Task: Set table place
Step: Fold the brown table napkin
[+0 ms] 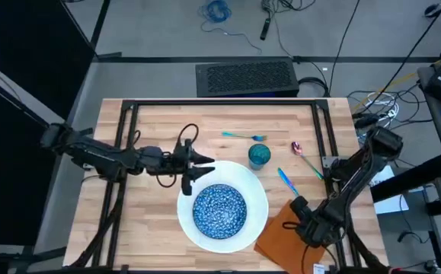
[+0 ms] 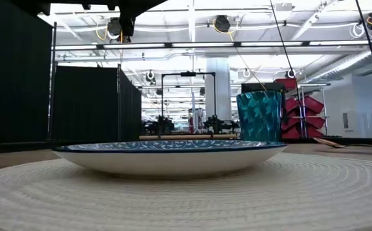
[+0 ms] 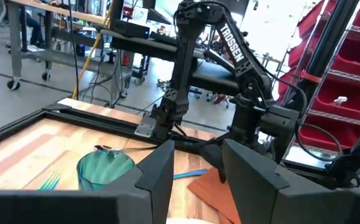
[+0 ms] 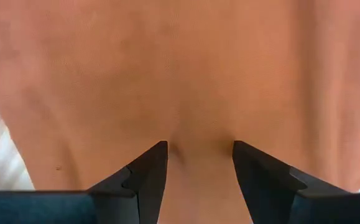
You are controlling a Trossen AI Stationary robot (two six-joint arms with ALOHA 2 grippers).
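The right gripper, jaws apart, presses on the orange napkin beside the white placemat holding the blue plate, while the left gripper hovers open; cup placed, cutlery still scattered.

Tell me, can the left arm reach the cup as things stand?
Probably yes. The left gripper hovers open above the placemat's edge, and the cup stands just beyond it with bare table between; the right gripper is down at the napkin.
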